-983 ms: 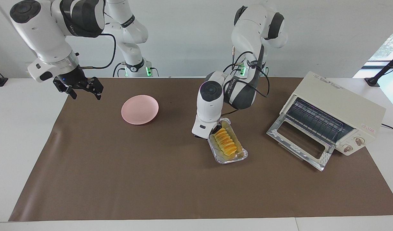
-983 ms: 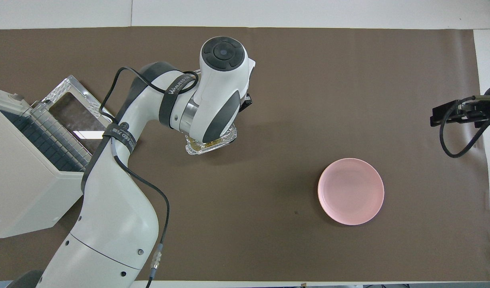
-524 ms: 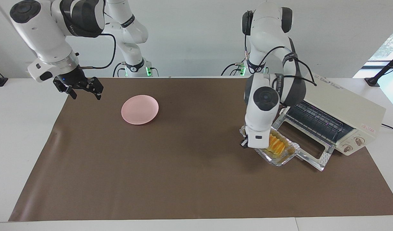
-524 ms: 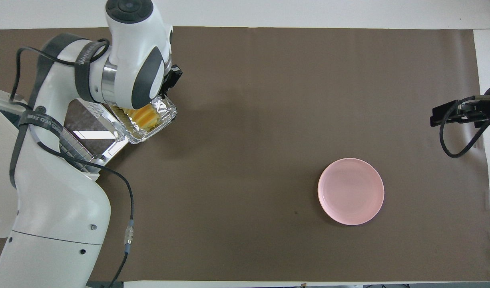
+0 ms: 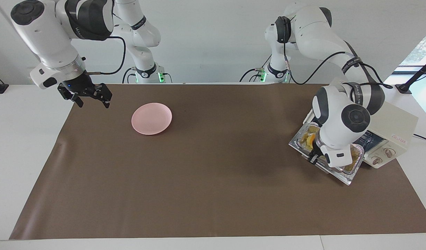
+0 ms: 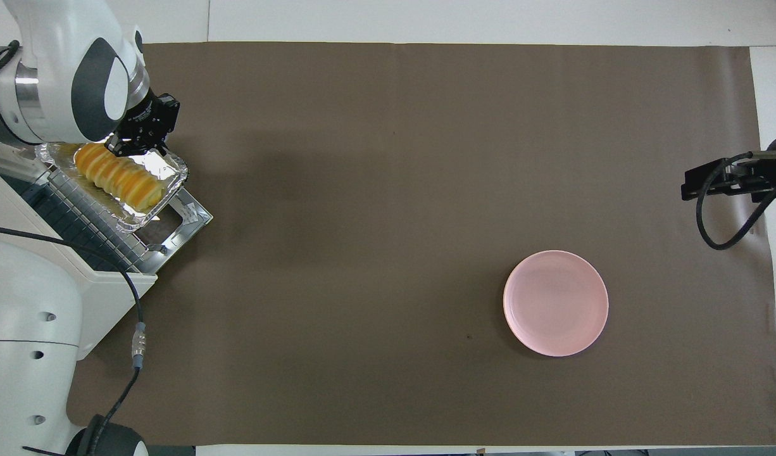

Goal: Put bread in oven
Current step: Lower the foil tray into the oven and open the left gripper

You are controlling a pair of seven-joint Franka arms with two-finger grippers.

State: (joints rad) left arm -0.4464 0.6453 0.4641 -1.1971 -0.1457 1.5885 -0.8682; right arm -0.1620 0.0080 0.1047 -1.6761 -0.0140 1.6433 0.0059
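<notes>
The golden ridged bread (image 6: 119,177) lies in a silver foil tray (image 6: 170,166). My left gripper (image 6: 138,144) is shut on the tray's rim and holds it over the open glass door (image 6: 187,215) and wire rack (image 6: 78,215) of the cream-white oven (image 6: 106,285). In the facing view my left gripper (image 5: 314,157) hangs in front of the oven (image 5: 393,119), its wrist hides most of the tray (image 5: 355,152), and only a bit of bread (image 5: 307,139) shows. My right gripper (image 5: 91,98) is open and empty, waiting above the mat's edge at the right arm's end; it also shows in the overhead view (image 6: 717,180).
A round pink plate (image 5: 151,118) sits on the brown mat toward the right arm's end of the table; it also shows in the overhead view (image 6: 556,303). The oven door (image 5: 345,176) lies folded down onto the mat. The oven's knobs (image 5: 383,156) face away from the robots.
My left gripper has carried the foil tray with the bread from the mat's middle toward the left arm's end, to over the oven's open door. The right arm has not moved.
</notes>
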